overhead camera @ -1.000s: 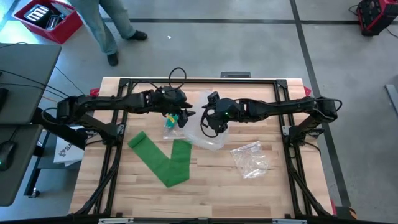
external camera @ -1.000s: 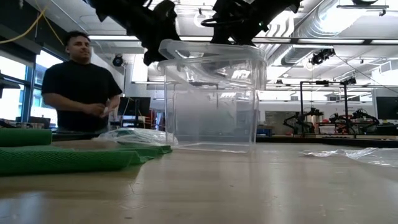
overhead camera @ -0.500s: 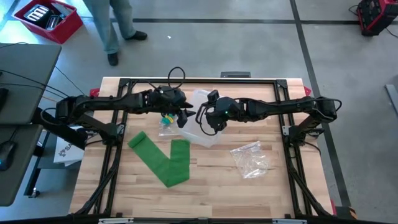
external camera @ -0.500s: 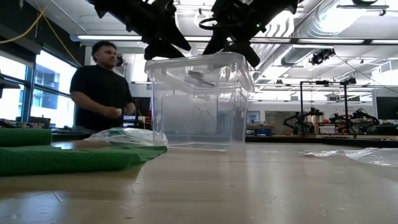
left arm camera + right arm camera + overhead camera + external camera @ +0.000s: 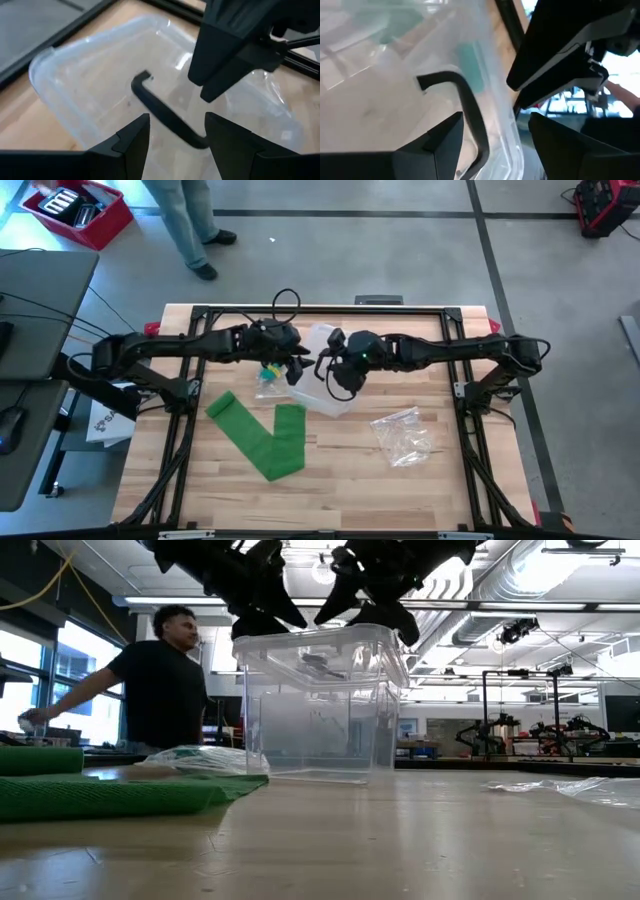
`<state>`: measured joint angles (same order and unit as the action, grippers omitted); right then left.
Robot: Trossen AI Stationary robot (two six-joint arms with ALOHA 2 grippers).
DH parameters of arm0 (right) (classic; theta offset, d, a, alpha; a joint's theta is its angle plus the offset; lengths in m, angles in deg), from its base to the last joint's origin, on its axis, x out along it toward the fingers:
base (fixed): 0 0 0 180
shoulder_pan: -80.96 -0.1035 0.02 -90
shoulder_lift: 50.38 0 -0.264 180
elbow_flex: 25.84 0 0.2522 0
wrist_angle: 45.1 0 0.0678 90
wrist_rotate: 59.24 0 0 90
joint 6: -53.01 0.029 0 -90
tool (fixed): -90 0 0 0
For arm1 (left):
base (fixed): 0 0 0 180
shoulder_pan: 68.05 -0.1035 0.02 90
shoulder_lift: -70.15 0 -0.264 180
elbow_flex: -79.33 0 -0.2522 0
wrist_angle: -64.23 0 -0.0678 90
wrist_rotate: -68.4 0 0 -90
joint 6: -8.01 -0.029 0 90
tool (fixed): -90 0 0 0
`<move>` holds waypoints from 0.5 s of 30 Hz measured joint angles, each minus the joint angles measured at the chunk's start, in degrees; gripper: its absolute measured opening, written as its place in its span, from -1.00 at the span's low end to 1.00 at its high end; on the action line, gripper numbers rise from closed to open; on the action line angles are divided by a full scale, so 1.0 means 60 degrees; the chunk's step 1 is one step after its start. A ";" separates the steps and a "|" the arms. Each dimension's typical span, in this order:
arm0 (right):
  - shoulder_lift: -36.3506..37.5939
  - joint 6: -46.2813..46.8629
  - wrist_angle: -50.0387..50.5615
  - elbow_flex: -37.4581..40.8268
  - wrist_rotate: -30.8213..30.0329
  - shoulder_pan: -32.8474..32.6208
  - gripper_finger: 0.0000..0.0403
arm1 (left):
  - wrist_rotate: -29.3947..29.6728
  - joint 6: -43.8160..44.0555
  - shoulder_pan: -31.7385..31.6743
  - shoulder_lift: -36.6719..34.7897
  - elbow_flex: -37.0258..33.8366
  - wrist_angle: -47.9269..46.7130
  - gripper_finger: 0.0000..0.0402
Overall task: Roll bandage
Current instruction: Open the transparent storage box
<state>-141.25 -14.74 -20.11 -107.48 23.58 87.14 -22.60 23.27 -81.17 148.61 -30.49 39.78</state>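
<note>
The green bandage (image 5: pixel 262 438) lies flat on the table in a V shape, near the left front; the low view shows the bandage (image 5: pixel 100 798) at the left. Behind it stands a clear plastic container (image 5: pixel 320 710) with a dark handle-shaped piece (image 5: pixel 165 117) at its top. My left gripper (image 5: pixel 303 366) and my right gripper (image 5: pixel 333 375) hover over the container from either side. Both are open, fingers slanting down toward its top. My left gripper's fingers (image 5: pixel 262 620) stand at the container's top left rim (image 5: pixel 240 637); I cannot tell whether they touch it. My right gripper's fingers (image 5: pixel 395 628) stand at the top right rim (image 5: pixel 405 640); I cannot tell whether they touch it either.
A crumpled clear wrapper (image 5: pixel 270 380) with yellow and green inside lies left of the container. A clear plastic bag (image 5: pixel 402 435) lies at the right front. A person (image 5: pixel 165 680) moves beyond the table's far left.
The container, tilted and nearer the front edge a second ago, now stands level, farther back and a little to the left. My right gripper has rolled about its own axis above it. Both grippers have stayed above the container's top.
</note>
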 joint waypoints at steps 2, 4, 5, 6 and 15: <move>-0.0075 -0.0271 0.0035 0.0000 0.0453 0.0174 0.09 | -0.0100 0.0151 -0.0109 0.0139 0.0000 -0.0068 -0.09; -0.0178 -0.0477 0.0010 0.0000 0.0676 0.0333 0.09 | -0.0155 0.0195 -0.0231 0.0312 -0.0004 -0.0112 -0.09; -0.0250 -0.0512 0.0003 0.0000 0.0749 0.0422 0.09 | -0.0169 0.0198 -0.0290 0.0404 -0.0004 -0.0116 -0.09; -0.0335 -0.0511 0.0002 0.0000 0.0789 0.0483 0.09 | -0.0225 0.0202 -0.0354 0.0469 -0.0004 -0.0131 -0.09; -0.0813 -0.0497 -0.0466 -0.0015 0.1122 0.0661 0.09 | -0.1164 0.0518 -0.0772 0.0905 0.0000 0.0088 -0.09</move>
<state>-146.12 -17.72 -22.91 -107.57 30.31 91.11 -29.58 26.38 -85.80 154.04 -30.49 40.31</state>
